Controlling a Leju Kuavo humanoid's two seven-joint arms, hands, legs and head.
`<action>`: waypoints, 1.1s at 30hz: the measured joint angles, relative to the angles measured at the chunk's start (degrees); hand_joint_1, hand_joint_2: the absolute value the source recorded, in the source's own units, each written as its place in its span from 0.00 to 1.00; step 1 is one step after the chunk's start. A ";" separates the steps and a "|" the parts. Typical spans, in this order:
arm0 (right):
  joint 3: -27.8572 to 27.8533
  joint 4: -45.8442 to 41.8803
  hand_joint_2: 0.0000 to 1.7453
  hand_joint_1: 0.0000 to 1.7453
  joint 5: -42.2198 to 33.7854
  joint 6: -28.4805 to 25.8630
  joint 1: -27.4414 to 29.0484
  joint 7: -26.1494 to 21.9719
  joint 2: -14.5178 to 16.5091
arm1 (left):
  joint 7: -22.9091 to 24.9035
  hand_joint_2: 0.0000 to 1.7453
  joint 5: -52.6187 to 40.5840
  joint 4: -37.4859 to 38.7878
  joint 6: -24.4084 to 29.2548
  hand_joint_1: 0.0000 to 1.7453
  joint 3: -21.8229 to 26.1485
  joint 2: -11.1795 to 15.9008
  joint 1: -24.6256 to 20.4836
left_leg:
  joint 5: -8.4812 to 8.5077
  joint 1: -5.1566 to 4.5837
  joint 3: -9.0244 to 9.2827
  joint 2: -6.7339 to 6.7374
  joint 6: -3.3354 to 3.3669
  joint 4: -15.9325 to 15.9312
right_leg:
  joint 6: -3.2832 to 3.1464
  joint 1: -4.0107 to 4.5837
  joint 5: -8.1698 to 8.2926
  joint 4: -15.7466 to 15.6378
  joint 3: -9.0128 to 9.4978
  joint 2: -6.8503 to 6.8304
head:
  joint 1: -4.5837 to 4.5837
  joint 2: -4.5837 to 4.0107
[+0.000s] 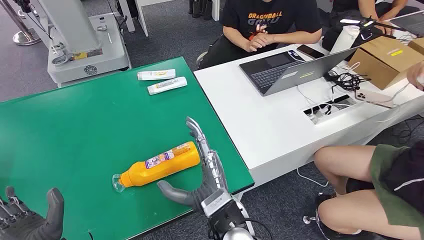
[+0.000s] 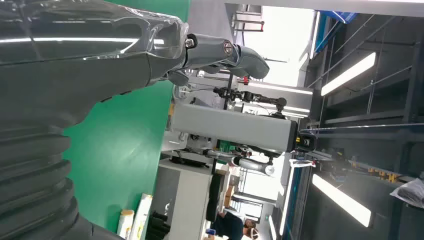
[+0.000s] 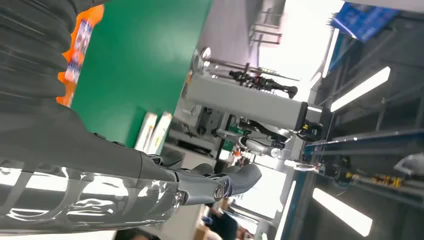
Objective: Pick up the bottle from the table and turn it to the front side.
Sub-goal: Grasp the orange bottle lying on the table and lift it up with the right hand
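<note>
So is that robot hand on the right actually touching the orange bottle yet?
Cannot tell. In the head view the right hand lies open beside the orange bottle, its fingers running past the bottle's flat end, but no plain gap or contact shows.

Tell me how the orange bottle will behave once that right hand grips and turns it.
The orange bottle lies on its side on the green table, so its round body may roll. It looks rigid. Its glossy label may slip against the right hand.
</note>
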 joint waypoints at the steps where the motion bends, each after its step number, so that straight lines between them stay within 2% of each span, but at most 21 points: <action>1: -0.25 -0.03 1.00 0.00 0.88 0.76 -0.15 0.49 -0.11 | -0.01 1.00 0.01 0.00 -0.04 0.00 0.01 0.00 -0.01 | 0.00 0.00 0.00 0.00 0.00 0.00 | 0.00 0.00 0.00 0.00 0.00 0.00 | 0.00 0.00; 5: -2.50 -0.07 1.00 0.00 5.47 5.83 -1.39 3.43 -1.57 | -0.31 1.00 0.10 0.00 -0.39 0.00 0.21 0.09 -0.06 | 0.00 0.00 0.00 -0.01 0.00 0.01 | 0.01 0.00 0.01 0.00 0.02 -0.01 | 0.01 0.00; 8: -4.09 0.47 1.00 0.00 10.08 12.92 -3.53 7.22 -5.23 | -1.03 1.00 0.55 0.00 -1.26 0.00 0.38 0.26 -0.08 | 0.00 -0.01 0.02 -0.01 0.01 0.03 | 0.04 -0.01 0.04 -0.02 0.05 0.01 | 0.00 0.00; 11: -6.27 1.83 1.00 0.00 9.85 20.31 -5.58 7.47 -10.67 | -1.75 1.00 1.27 0.04 -2.75 0.00 0.56 0.54 -0.15 | 0.01 -0.02 0.01 -0.09 0.06 0.08 | 0.08 -0.02 0.06 -0.04 0.08 -0.10 | 0.00 0.00; 15: -9.89 4.32 1.00 0.00 7.75 30.52 -9.35 6.70 -20.54 | -2.54 1.00 2.13 0.38 -3.93 0.00 0.98 0.97 -0.82 | 0.01 -0.05 -0.07 -0.11 0.20 0.17 | 0.21 -0.06 0.14 -0.05 0.11 -0.12 | 0.01 0.00; 18: -11.55 6.77 1.00 0.00 4.52 37.20 -14.67 6.46 -27.24 | -2.58 1.00 2.43 0.60 -4.13 0.00 1.43 1.22 -1.45 | 0.04 -0.10 -0.06 0.03 0.28 0.21 | 0.33 -0.11 0.25 -0.05 0.06 0.03 | -0.02 0.00; 20: -12.08 8.06 1.00 0.00 3.22 39.21 -17.63 6.34 -30.21 | -2.58 1.00 2.60 0.69 -4.20 0.00 1.57 1.33 -1.86 | 0.09 -0.10 -0.06 0.02 0.35 0.24 | 0.36 -0.13 0.27 -0.05 0.06 0.01 | -0.01 0.00; 24: -11.68 10.21 1.00 0.00 0.48 43.87 -22.34 6.86 -34.16 | -2.66 1.00 2.89 0.89 -4.21 0.00 1.66 1.53 -2.17 | 0.13 -0.11 -0.13 0.00 0.40 0.23 | 0.36 -0.13 0.28 -0.03 0.06 -0.04 | -0.01 0.00; 27: -9.13 13.63 1.00 0.00 -6.73 53.79 -30.11 7.31 -37.67 | -2.97 1.00 3.35 1.02 -4.25 0.00 1.66 1.64 -2.59 | 0.15 -0.13 -0.15 0.08 0.43 0.24 | 0.39 -0.15 0.33 0.00 0.03 0.06 | -0.01 0.00; 30: -4.13 19.04 1.00 0.00 -14.62 63.70 -41.44 7.65 -40.35 | -3.12 1.00 3.76 1.13 -4.24 0.00 1.66 1.76 -3.05 | 0.21 -0.15 -0.14 0.09 0.47 0.25 | 0.43 -0.15 0.37 0.00 0.02 0.08 | -0.02 -0.01; 33: 1.93 24.46 1.00 0.00 -19.71 67.17 -50.98 8.28 -41.17 | -3.23 1.00 4.17 1.31 -4.03 0.00 1.66 1.99 -3.42 | 0.26 -0.13 -0.14 0.03 0.47 0.27 | 0.44 -0.14 0.38 0.00 0.04 0.01 | -0.03 -0.01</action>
